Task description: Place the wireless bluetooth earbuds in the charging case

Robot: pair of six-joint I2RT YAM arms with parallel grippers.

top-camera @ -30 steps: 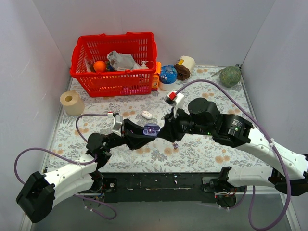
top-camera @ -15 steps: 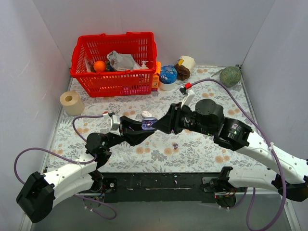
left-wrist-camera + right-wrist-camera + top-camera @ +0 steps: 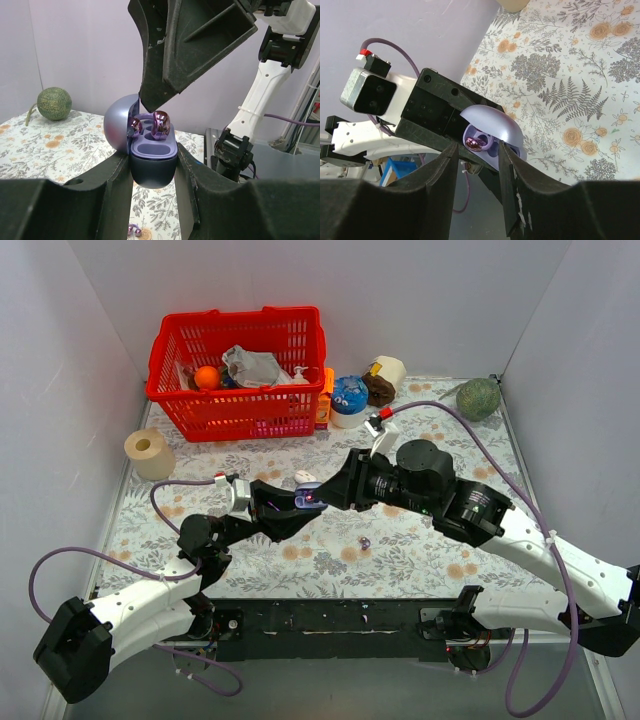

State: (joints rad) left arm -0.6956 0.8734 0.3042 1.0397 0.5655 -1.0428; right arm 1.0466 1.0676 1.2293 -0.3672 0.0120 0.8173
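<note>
Floral table (image 3: 400, 550); left wrist view shows loose earbud (image 3: 134, 230) at bottom edge, right wrist doesn't; left gripper (image 3: 153, 175) clamps open lavender charging case (image 3: 150, 156), purple earbud (image 3: 161, 125) in it; right gripper (image 3: 477, 148) parted

Bright, even light falls from overhead in the top view, leaving only faint, soft shadows on the flower-printed tablecloth (image 3: 330, 560), and detail there is sharp. In the left wrist view small white highlights glare on the shiny purple earbud (image 3: 161, 123) and a mild sheen lies on the pale lavender rounded charging case (image 3: 119, 125), while the near black fingers (image 3: 60, 205) of the left gripper (image 3: 153, 157) are dark and soft. The fingers (image 3: 385, 210) of the right gripper (image 3: 476, 146) blur likewise.
</note>
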